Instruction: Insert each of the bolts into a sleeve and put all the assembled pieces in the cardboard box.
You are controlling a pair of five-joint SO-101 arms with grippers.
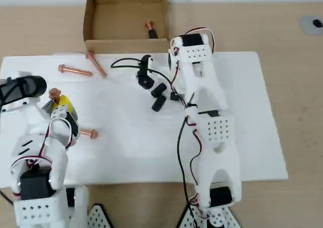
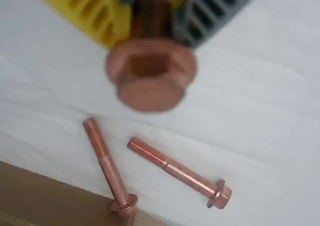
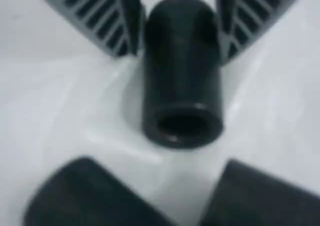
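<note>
Two loose bolts (image 2: 177,173) by left gripper's (image 2: 150,13) clamped bolt (image 2: 150,78); sleeve (image 3: 181,91) in right gripper's (image 3: 180,16) clamp

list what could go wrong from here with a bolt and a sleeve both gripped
1. The left gripper holds its bolt with the head sticking out past the jaws and the shank between them, so the tip may not be free to enter a bore.
2. The right gripper grips its sleeve right beside two loose sleeves; lifting could knock them away.
</note>
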